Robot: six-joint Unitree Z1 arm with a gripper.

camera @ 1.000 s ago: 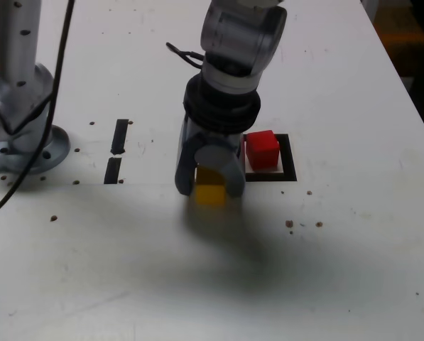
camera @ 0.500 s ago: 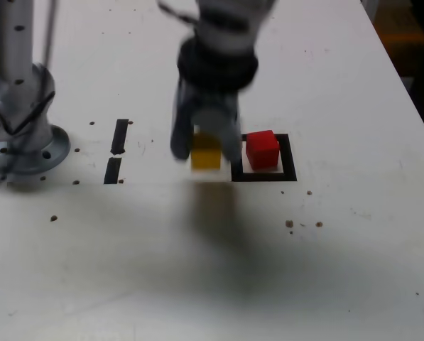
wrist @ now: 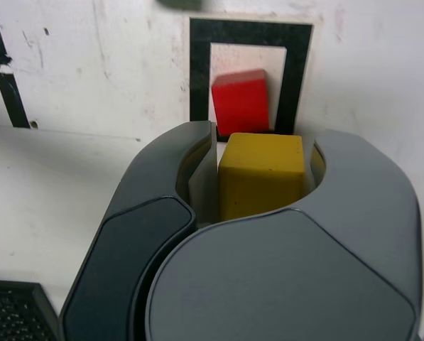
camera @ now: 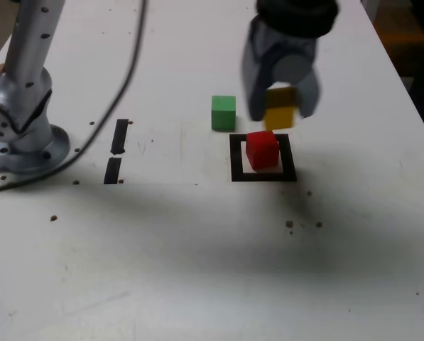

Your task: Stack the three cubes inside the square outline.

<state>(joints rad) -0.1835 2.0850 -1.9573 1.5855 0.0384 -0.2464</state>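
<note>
Pincer point(camera: 281, 106) closed down to cube width, yellow cube point(wrist: 261, 174) gripped betw. its jaws, up off the tabletop point(camera: 162, 270); arm blurred in ext. view, so prob. moving. Only one arm here, so no choice of nearer hand.

Red cube point(camera: 262, 150) sits inside the square outline point(camera: 236, 174), turned a bit vs. the frame. Key relation: in ext. view the held cube shows above & slightly to the right of the red one; height gap can't be read exactly. Cubes have no long axis, so only face alignment matters. Next move prob.: bring yellow directly over red, square up, lower, release. Risk: off-centre drop or a nudge tips/shifts red.

Green cube point(camera: 224, 114) on the tabletop, just outside the outline, beyond its upper-left corner in ext. view; prob. goes on last. Approx. a third done: base in, 2nd cube in hand. Black strips point(camera: 119, 136) well off to ext. view's left, n/a.
</note>
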